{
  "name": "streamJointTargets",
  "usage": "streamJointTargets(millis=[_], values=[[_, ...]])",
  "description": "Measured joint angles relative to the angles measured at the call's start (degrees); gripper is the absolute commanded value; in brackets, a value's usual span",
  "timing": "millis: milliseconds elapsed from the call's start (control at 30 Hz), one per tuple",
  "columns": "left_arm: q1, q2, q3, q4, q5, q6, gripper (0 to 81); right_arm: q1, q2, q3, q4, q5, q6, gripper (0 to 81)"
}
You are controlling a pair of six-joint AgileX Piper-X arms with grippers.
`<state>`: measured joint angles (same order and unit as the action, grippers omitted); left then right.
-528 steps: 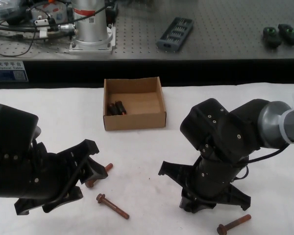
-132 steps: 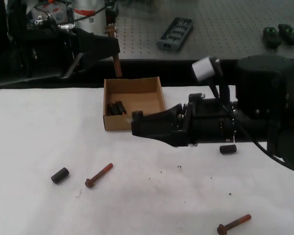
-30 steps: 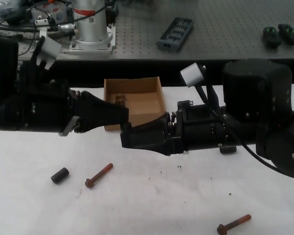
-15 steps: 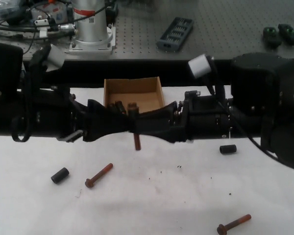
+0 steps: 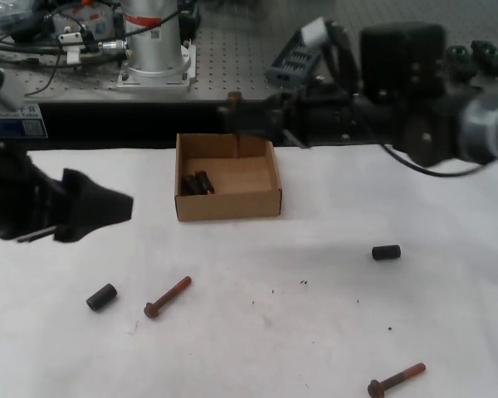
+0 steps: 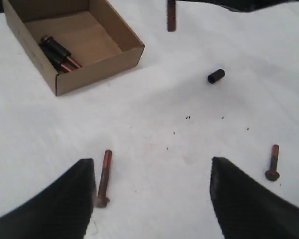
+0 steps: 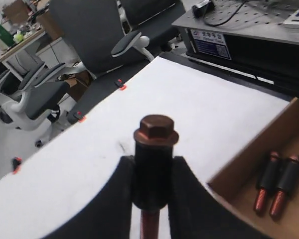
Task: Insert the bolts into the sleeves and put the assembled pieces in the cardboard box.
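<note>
Above the bench (image 5: 315, 323), right pincer (image 7: 152, 172) lifted sleeved bolt (image 7: 154, 144).

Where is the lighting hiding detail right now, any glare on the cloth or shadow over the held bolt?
High view: cloth evenly lit, no glare; the right gripper merges with the dark strip behind it. Right wrist view: the held bolt shows a well-lit head, its sleeve black between black fingers. Left wrist view: left fingers are flat dark shapes; the cardboard box interior is well lit.
</note>
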<state>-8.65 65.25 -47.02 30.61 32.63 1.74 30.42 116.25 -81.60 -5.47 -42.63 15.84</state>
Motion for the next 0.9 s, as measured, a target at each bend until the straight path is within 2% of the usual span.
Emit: streamJointTargets(millis=[133, 300, 500, 633, 733, 800, 900], values=[[0.00, -1.92, 0.00, 3.64, -1.08, 0.81, 48.2, 0.00, 7.65, -9.70, 5.47, 1.60, 0.00, 4.4], [0.00, -5.33, 0.00, 9.08, -1.62, 0.81, 47.3, 0.00, 14.63, -19.25, 10.45, 6.91, 0.90, 4.4], [0.05, -9.55, 0.00, 18.50, -1.64, 0.81, 30.6, 0.00, 20.42, -25.90, 14.89, 11.76, 1.50, 4.4], [0.05, -12.46, 0.00, 22.33, -1.64, 0.69, 29.7, 0.00, 21.17, -27.67, 17.56, 16.52, 2.19, 4.4], [0.05, -14.43, 0.00, 24.08, -1.03, 0.42, 29.7, 0.00, 21.14, -27.70, 17.89, 17.29, 2.74, 1.4], [0.05, -15.25, 0.00, 24.58, -0.60, 0.42, 29.7, 0.00, 21.14, -27.88, 18.31, 17.28, 4.55, 11.7], [0.05, -15.61, 0.00, 24.58, -0.59, 0.42, 29.7, 0.00, 21.14, -27.87, 18.99, 17.28, 7.49, 35.2]])
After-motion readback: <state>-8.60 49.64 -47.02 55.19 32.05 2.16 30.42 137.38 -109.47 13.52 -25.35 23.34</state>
